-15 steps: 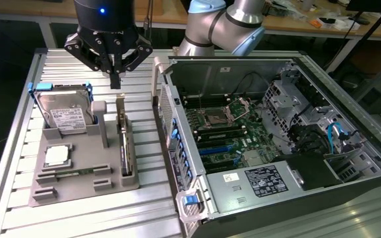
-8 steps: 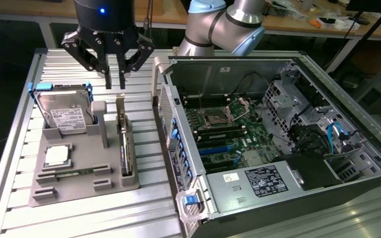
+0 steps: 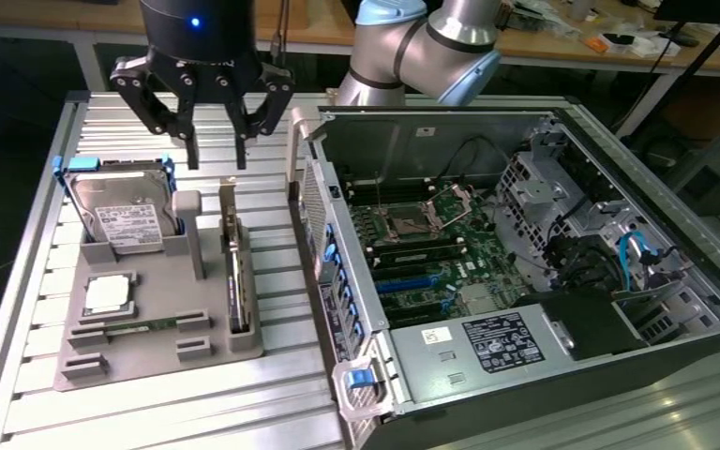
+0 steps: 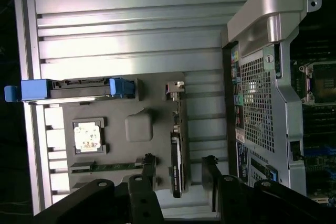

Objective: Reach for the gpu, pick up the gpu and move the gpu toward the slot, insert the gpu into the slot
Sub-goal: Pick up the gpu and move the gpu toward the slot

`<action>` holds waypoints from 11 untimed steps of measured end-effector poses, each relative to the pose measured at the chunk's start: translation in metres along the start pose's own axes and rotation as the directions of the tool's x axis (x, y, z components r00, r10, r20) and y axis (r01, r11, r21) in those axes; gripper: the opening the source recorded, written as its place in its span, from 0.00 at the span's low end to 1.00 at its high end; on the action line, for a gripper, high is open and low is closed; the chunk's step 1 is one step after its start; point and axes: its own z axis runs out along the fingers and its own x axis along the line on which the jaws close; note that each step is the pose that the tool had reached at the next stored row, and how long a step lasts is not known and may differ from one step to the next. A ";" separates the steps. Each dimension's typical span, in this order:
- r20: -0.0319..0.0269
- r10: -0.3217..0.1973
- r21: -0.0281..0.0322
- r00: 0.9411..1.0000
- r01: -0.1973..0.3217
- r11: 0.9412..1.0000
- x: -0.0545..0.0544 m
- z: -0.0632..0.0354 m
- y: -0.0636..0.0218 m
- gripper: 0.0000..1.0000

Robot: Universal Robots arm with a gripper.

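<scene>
The gpu (image 3: 235, 281) is a thin dark card standing on edge in a grey holder (image 3: 85, 361), its silvery bracket end pointing to the far side. My gripper (image 3: 217, 155) hangs open above the far end of the card, not touching it. In the wrist view the gpu (image 4: 176, 156) lies between the two dark fingers (image 4: 148, 169), and my gripper (image 4: 179, 174) has nothing in it. The slot (image 3: 412, 278) is a blue strip on the green motherboard inside the open computer case (image 3: 660, 234), at the exterior view's right.
The holder also carries a silver hard drive (image 3: 123, 211) with blue tabs, a square processor chip (image 3: 108, 295) and a green memory stick (image 3: 147, 325). The case's perforated wall (image 3: 322, 234) rises close beside the gpu. A power supply (image 3: 498, 342) sits in the case's near end.
</scene>
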 end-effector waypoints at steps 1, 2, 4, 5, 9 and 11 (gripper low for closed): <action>-0.004 -0.012 0.001 1.000 0.012 1.000 0.000 0.0010 0.0000 0.48; -0.008 -0.026 0.001 1.000 0.026 1.000 0.000 0.0020 -0.0001 0.48; -0.016 -0.057 0.002 0.998 0.057 0.998 -0.001 0.0038 -0.0001 0.48; -0.020 -0.069 0.002 0.997 0.069 0.998 -0.001 0.0046 -0.0001 0.48; -0.030 -0.103 0.002 0.994 0.104 0.995 -0.002 0.0112 -0.0012 0.48; -0.032 -0.116 0.002 0.993 0.116 0.993 -0.002 0.0149 -0.0026 0.48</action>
